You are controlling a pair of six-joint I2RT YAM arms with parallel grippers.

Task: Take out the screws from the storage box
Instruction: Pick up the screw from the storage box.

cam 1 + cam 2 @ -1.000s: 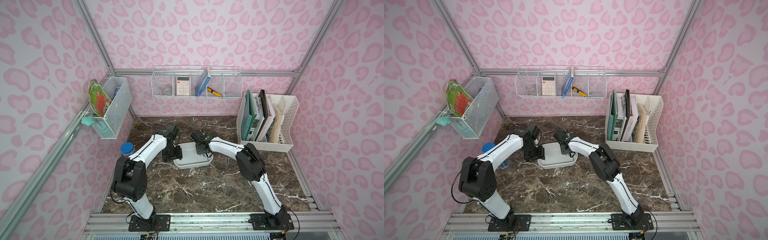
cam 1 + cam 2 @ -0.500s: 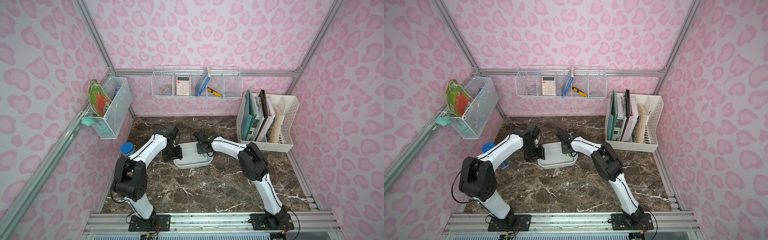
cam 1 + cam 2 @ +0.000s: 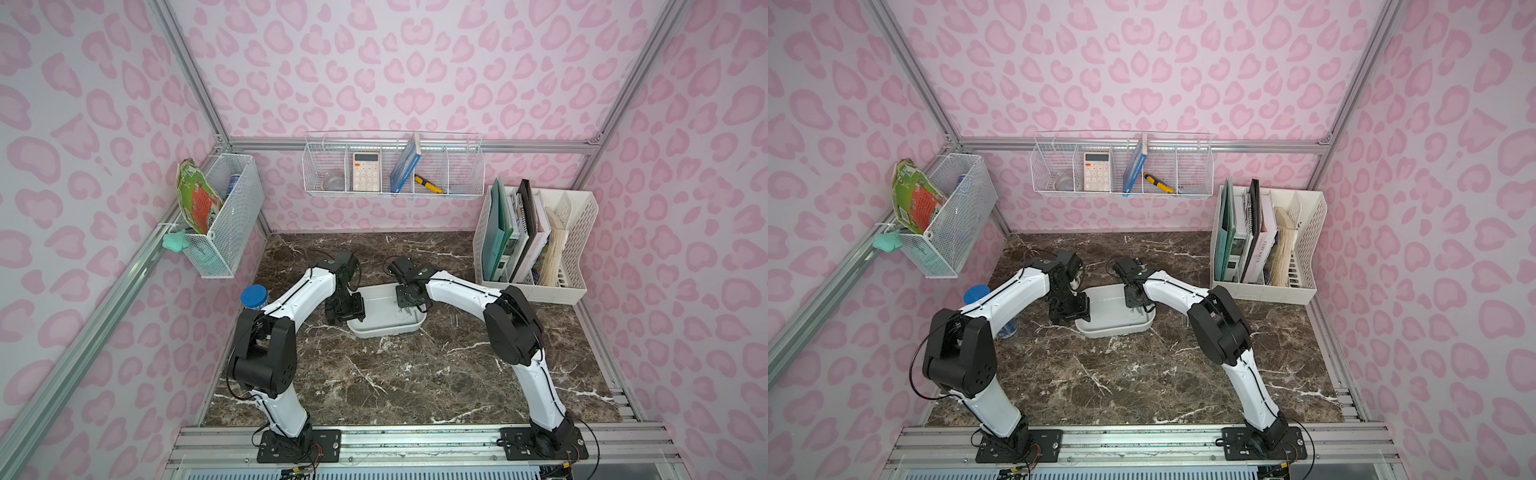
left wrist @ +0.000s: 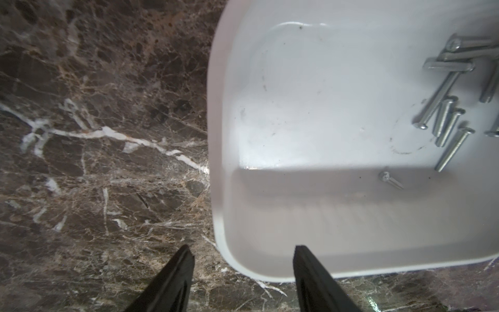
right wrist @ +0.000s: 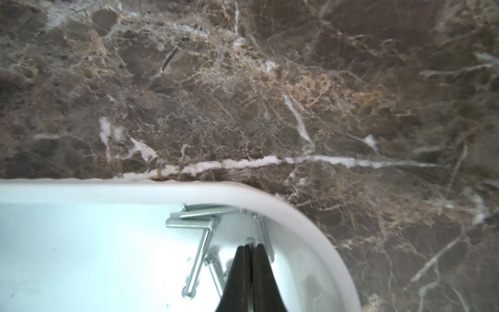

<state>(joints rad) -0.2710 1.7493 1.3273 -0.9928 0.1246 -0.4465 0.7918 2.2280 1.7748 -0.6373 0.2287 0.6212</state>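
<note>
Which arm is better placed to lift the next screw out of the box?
Right. The right gripper is down inside the box, closed on a screw beside the other screws. The left gripper is open, straddling the rim at the opposite end.

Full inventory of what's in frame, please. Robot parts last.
storage box: one, white, table centre
screws: roughly ten, silver, bunched in box's right end; seemingly two more on table just right of it
jar: one, blue lid, table's left edge
file rack: one, white, back right, holding folders and books
side basket: one, white wire, left wall; holds green-orange packet
back basket: one, white wire, back wall; holds calculator, blue book, yellow cutter
table: one, brown marble
left tool: black, open, one finger either side of box wall
right tool: black, shut in box corner, apparently on one screw
</note>
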